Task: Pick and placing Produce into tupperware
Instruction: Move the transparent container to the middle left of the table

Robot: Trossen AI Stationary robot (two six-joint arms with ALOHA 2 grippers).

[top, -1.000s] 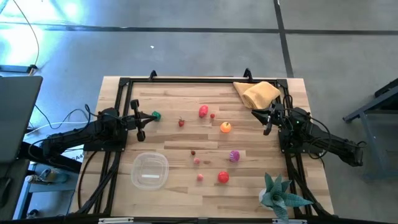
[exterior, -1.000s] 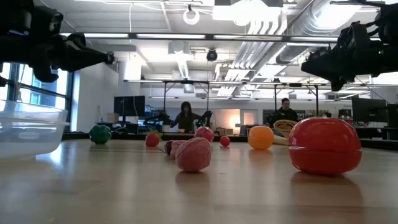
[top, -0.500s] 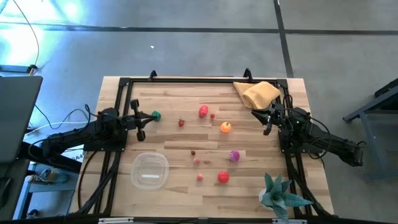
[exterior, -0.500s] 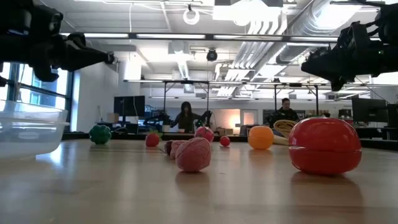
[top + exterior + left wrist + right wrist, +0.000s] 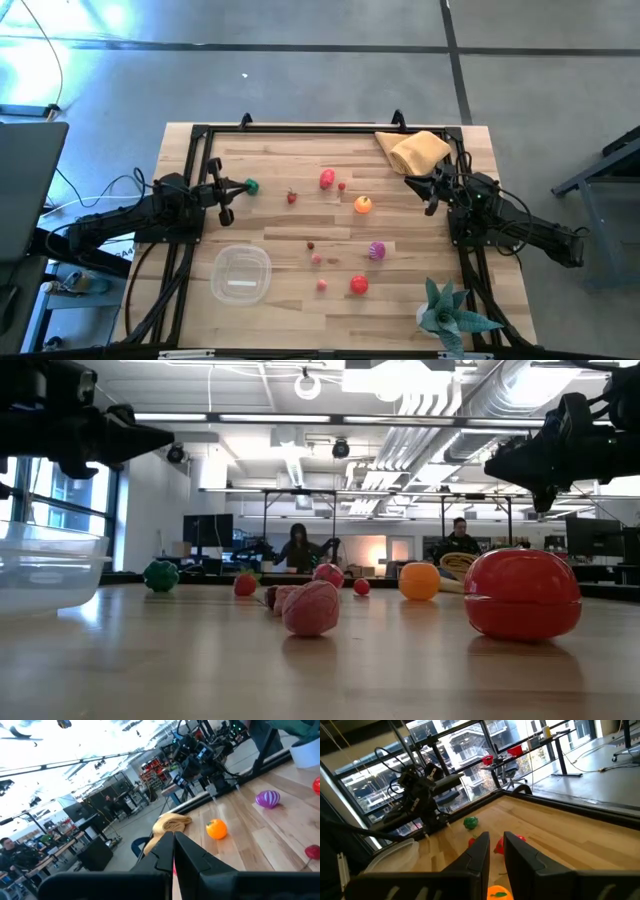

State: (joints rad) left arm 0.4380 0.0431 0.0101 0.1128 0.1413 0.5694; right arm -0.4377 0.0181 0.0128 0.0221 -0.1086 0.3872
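The produce lies scattered on the wooden table (image 5: 330, 225): a green piece (image 5: 251, 185), an orange one (image 5: 363, 205), a purple one (image 5: 376, 250), a red one (image 5: 358, 285) and several small red and pink ones. The tupperware (image 5: 240, 275) stands with nothing in it at the near left. My left gripper (image 5: 240, 185) hovers shut at the left edge, level, its tips just short of the green piece. My right gripper (image 5: 412, 183) hovers at the right edge near the tan cloth (image 5: 415, 150), its fingers (image 5: 480, 851) a narrow gap apart with nothing between them.
A teal spiky plant (image 5: 452, 312) stands at the near right corner. A black frame (image 5: 300, 130) runs along the table's far edge and sides. People sit at desks in the room beyond the table.
My right gripper has rolled a little about its own axis without leaving its place. My left gripper's fingertips have tipped slightly upward. No produce has moved.
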